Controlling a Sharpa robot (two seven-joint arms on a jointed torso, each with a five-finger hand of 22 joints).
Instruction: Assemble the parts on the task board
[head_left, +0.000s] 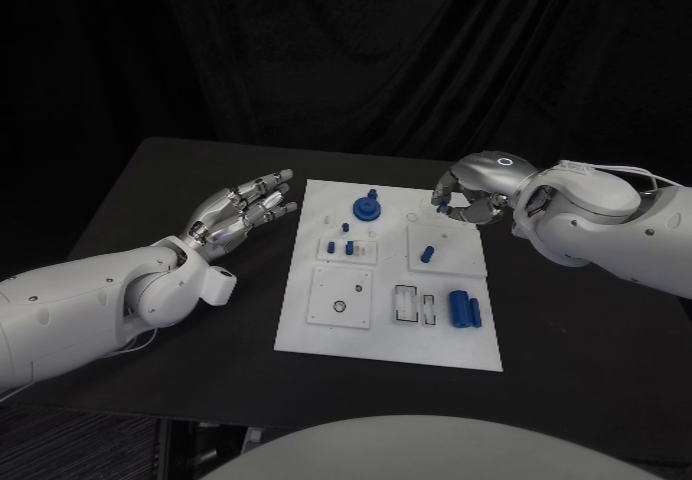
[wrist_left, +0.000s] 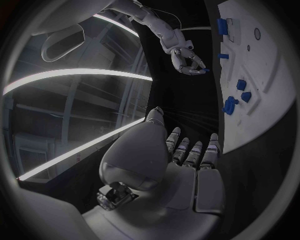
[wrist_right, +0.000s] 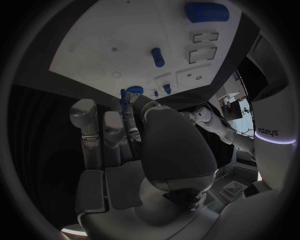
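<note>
Right robot hand (head_left: 464, 196) hovers at the task board's (head_left: 389, 352) far right corner, fingers curled, pinching a small blue part (wrist_left: 205, 70). Left robot hand (head_left: 242, 213) open, empty, beside the board's left edge. Remaining parts lie spread across the board.

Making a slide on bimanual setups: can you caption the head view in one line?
Left hand open beside the white task board; right hand pinching a small blue part above its far corner.

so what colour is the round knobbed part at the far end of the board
Blue; the round knobbed part shows best in the head view, standing on the white task board.
</note>
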